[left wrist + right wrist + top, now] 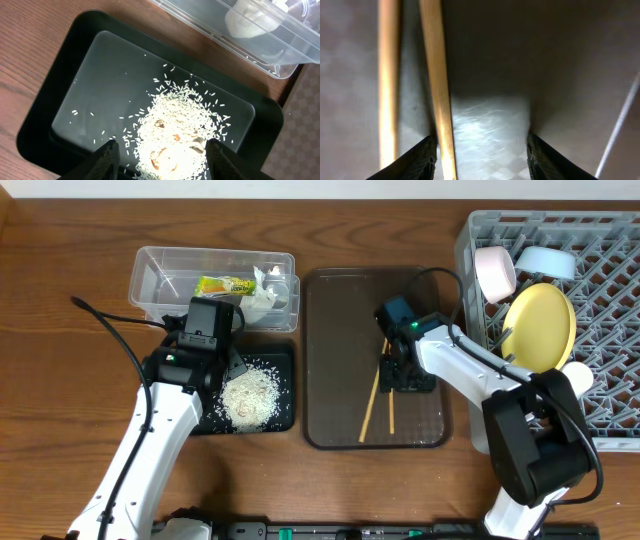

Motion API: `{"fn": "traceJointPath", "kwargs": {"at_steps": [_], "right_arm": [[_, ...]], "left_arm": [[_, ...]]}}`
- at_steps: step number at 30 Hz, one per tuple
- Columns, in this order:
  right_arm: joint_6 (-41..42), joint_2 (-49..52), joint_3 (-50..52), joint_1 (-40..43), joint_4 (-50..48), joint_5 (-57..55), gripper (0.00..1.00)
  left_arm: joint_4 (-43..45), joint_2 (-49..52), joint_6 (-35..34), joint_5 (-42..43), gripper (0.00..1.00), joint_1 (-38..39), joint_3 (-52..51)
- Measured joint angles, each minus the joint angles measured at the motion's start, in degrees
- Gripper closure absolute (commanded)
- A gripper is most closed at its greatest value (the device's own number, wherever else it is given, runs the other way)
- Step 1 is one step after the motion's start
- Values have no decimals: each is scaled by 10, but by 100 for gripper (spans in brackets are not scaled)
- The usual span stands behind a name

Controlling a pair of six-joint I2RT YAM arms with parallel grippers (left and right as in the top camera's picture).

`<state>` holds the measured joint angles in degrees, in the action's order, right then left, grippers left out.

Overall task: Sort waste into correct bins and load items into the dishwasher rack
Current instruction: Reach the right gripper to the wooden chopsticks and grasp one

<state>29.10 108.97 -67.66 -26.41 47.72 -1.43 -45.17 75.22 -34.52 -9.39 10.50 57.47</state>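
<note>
My left gripper (pixel 235 365) (pixel 162 160) is open and empty, low over the white rice scraps (pixel 250 395) (pixel 175 130) heaped in the black tray (pixel 285 420) (pixel 90 75). The clear tub (pixel 150 270) (pixel 240 30) holds the green-and-yellow wrapper (pixel 222 284) and the crumpled paper (pixel 265 295) (pixel 247 22). My right gripper (pixel 400 375) (pixel 482 160) is open, low over the two chopsticks (pixel 370 410). One chopstick (pixel 437 75) lies just inside its left finger, the other (pixel 387 75) outside. The dishwasher rack (pixel 610 330) holds the yellow plate (pixel 540 325), pink bowl (pixel 494 270), blue bowl (pixel 545 262) and white cup (pixel 578 377).
The chopsticks lie on the brown serving tray (pixel 330 310) (pixel 545 60) between the bins and the rack. The tub stands directly behind the black tray. The right arm's cable arches over the tray's far right corner.
</note>
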Motion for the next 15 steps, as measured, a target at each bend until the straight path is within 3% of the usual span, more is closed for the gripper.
{"fn": "traceJointPath", "kwargs": {"at_steps": [4, 10, 15], "right_arm": [[7, 0, 0, 0, 0, -12, 46], [16, 0, 0, 0, 5, -19, 74], [17, 0, 0, 0, 12, -19, 89]], "left_arm": [[0, 0, 0, 0, 42, 0, 0], [0, 0, 0, 0, 42, 0, 0], [0, 0, 0, 0, 42, 0, 0]]}}
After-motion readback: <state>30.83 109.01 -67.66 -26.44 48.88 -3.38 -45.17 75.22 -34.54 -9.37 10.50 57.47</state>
